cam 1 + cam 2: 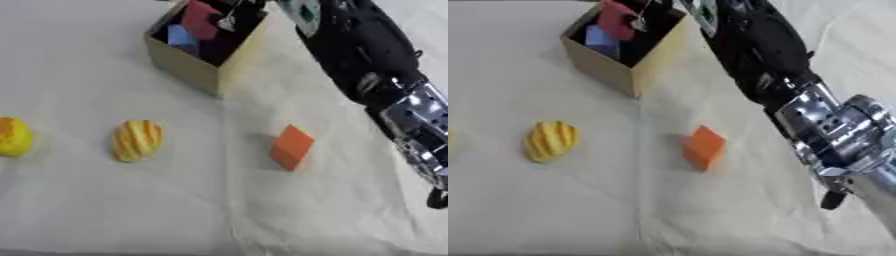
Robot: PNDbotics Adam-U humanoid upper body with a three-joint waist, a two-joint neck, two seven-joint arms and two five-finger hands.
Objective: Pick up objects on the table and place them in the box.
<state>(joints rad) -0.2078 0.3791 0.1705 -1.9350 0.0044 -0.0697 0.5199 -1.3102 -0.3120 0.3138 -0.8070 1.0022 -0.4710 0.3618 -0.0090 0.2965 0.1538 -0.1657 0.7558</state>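
While the right hand point(234, 14) reaches over the open box point(188, 64) at twelve o'clock, its fingers pinching a red block point(200, 20) above a blue piece point(181, 36) inside, an orange block point(290, 147) lies at centre, a striped yellow object point(136, 140) at nine o'clock.

My right arm point(798, 95) slants across the right side of the worktop point(105, 210), blocking that flank up to the box point(197, 60). The box mouth is partly taken: a red block point(199, 20) and a blue piece point(181, 36) fill part of it. I see open cloth between the orange block point(290, 147), the striped yellow thing point(136, 140) and the yellow thing point(13, 136) at the left edge. The near strip lies bare.
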